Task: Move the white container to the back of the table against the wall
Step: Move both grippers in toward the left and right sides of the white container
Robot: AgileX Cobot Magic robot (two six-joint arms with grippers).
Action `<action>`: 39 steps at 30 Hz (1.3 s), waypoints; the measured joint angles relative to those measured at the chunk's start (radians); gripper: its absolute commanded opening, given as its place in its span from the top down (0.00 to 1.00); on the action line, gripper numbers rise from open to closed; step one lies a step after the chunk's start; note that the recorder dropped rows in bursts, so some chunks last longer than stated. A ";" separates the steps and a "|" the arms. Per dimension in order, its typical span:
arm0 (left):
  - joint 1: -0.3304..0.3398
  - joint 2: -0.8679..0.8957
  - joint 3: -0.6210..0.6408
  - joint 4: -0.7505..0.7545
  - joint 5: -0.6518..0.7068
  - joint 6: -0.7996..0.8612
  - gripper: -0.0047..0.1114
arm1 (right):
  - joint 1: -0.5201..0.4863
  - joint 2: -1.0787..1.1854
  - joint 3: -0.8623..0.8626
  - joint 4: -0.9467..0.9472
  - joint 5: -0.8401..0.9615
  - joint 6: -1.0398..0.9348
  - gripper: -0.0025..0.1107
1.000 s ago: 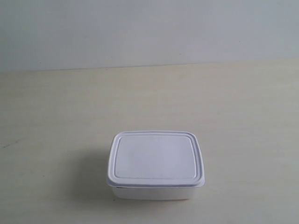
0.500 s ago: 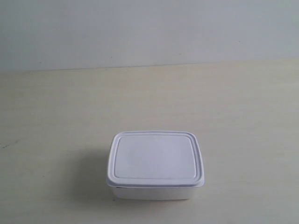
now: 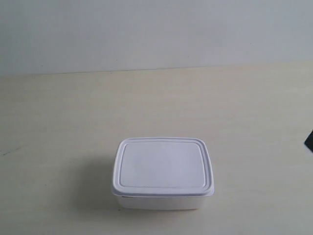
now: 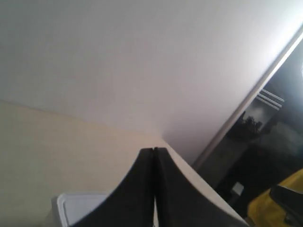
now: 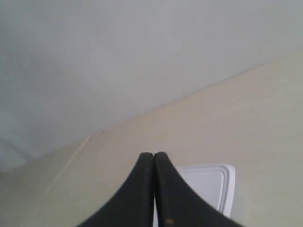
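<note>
The white container (image 3: 163, 172) stands lidded on the cream table (image 3: 73, 112), near its front and well short of the pale wall (image 3: 146, 29). A dark sliver of the arm at the exterior view's right (image 3: 309, 139) shows at that edge. My left gripper (image 4: 154, 150) is shut with nothing in it, and part of the white container (image 4: 78, 208) shows behind its fingers. Shut and empty too is my right gripper (image 5: 154, 155), held above the table with the white container (image 5: 208, 187) partly hidden behind it.
The table's far edge meets the wall (image 3: 156, 70). In the left wrist view the table ends at a side edge (image 4: 199, 182), with a dark room and something yellow (image 4: 274, 203) beyond.
A dark tip of the arm has come into the exterior view at its right edge. The white container has not moved.
</note>
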 measured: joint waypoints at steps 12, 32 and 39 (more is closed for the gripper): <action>-0.089 0.361 0.000 0.134 -0.158 -0.017 0.96 | 0.274 0.484 -0.068 -0.003 0.105 -0.083 0.98; -0.215 0.822 -0.002 0.062 -0.156 0.166 0.96 | 0.379 0.931 -0.192 -0.029 0.015 -0.115 0.98; -0.560 0.915 -0.067 -0.229 -0.001 0.309 0.96 | 0.379 1.075 -0.245 -0.059 0.012 -0.142 0.98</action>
